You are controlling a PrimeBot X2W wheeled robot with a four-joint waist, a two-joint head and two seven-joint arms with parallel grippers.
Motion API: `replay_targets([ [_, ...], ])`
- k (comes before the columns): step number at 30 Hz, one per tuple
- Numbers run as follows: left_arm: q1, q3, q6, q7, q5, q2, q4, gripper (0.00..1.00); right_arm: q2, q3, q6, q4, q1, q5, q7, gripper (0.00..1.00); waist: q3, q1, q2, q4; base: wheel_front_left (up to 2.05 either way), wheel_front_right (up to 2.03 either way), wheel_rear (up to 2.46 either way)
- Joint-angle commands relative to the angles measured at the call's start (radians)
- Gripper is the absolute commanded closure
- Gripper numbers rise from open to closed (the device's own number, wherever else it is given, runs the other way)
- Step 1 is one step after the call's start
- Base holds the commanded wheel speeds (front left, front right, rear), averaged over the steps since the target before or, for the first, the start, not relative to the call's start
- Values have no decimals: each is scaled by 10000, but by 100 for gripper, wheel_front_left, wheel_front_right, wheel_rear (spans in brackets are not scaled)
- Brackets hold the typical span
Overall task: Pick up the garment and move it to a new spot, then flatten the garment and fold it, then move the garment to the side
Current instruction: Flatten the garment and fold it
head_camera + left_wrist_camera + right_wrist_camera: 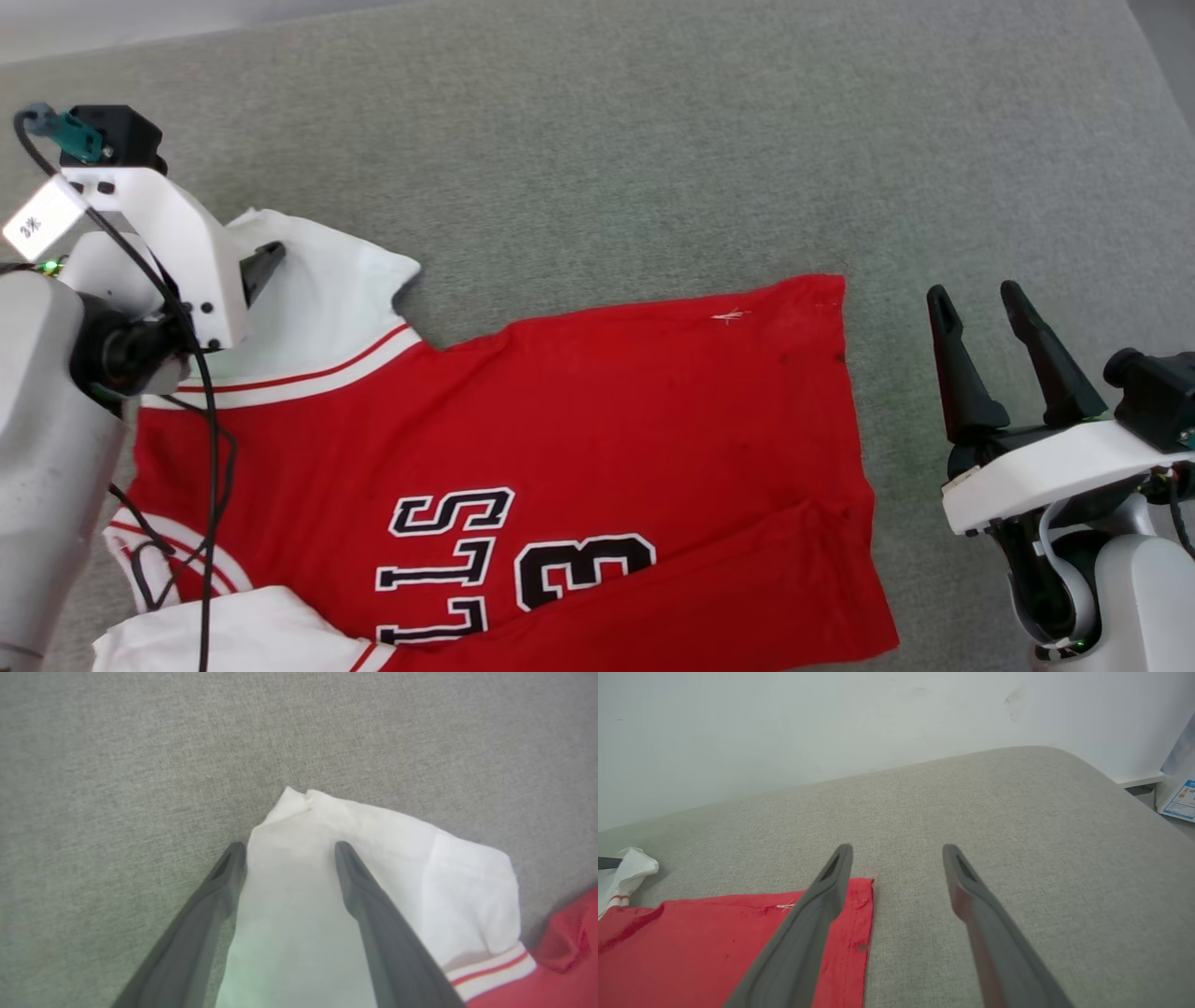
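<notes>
The garment (579, 420) lies spread on the padded surface (653, 140), its body running across the middle and near part of the head view. Its hem (845, 373) is at the right and its collar end at the left. The far sleeve (317, 299) reaches out behind the body at the left, and the near sleeve (243, 630) lies at the near left corner. The lettering (485, 560) sits toward the near edge. The left gripper (288, 847) is over the far sleeve, fingers spread across its outer end. The right gripper (976, 297) is to the right of the hem, apart from the garment, over bare surface. A wall (784, 728) stands behind the surface.
</notes>
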Motion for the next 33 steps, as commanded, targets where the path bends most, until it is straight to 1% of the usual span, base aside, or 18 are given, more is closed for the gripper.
replay_targets([
  [1,-260,-148,-48,729,-117,126,236,0,64,42,-8,125,-113,89,-105,0,197,-3,0,-239,0,0,0],
  [3,-387,-283,-30,1442,-191,171,428,0,81,53,-8,258,-144,149,-153,0,251,-3,0,-318,0,0,0],
  [4,-387,-283,-30,1442,-191,171,428,0,81,53,-8,258,-144,149,-153,0,251,-3,0,-318,0,0,0],
  [6,-304,-500,32,2193,-297,130,600,0,95,43,-8,364,-168,229,-195,0,296,-3,0,-370,0,0,0],
  [9,11,-706,277,3301,-686,-174,866,0,108,35,-7,569,-199,400,-159,0,338,-3,0,-413,0,0,0],
  [10,73,-735,354,3445,-739,-230,853,36,112,50,-8,609,-225,459,-130,0,367,-3,0,-425,0,0,0],
  [11,98,-748,409,3455,-726,-263,810,100,110,53,-8,640,-269,501,-138,0,393,-3,0,-432,0,0,0],
  [14,167,-753,516,3318,-705,-359,706,100,110,63,-7,832,-344,655,69,0,436,-3,0,-423,0,0,0],
  [16,92,-723,566,3140,-613,-300,650,100,55,73,-7,1038,-399,771,365,0,426,-3,0,-379,0,0,0],
  [20,-61,-648,584,2832,-572,-325,610,100,-308,238,-7,1537,-710,1177,1056,0,300,-3,0,-212,0,0,0],
  [25,-445,-546,456,2308,-478,-397,348,100,-1273,864,-7,2231,-1308,1774,2706,0,165,-3,0,168,0,0,0],
  [29,-738,-435,384,1769,-401,-449,-48,100,-1957,1362,-8,2338,-1850,2178,3846,0,121,-3,0,556,0,0,0],
  [33,-843,-503,423,1393,-160,-453,-478,100,-2501,1821,-7,2447,-2411,2480,4968,0,170,-3,0,980,0,0,0],
])
